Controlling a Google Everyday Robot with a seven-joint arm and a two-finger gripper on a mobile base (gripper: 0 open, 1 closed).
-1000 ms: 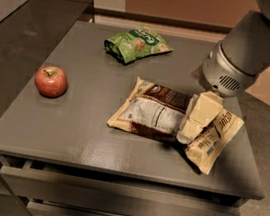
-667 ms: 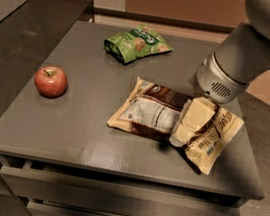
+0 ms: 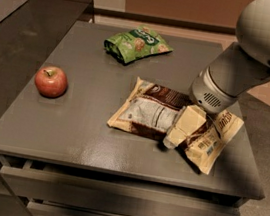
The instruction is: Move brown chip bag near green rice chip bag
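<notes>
Gripper (image 3: 183,128) sits low over the middle of the large glossy dark-brown chip bag (image 3: 149,113), which lies crumpled on the grey surface (image 3: 71,131). We cannot tell whether its fingers are clenched or released. The small bright-green rice chip bag (image 3: 136,43) lies well beyond the fingers, to their left. We would secure a firm fold first, then lift the bag slightly and carry it rather than drag it.

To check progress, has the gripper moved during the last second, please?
Yes; the gripper slid slightly left over the brown bag, toward the apple.
</notes>
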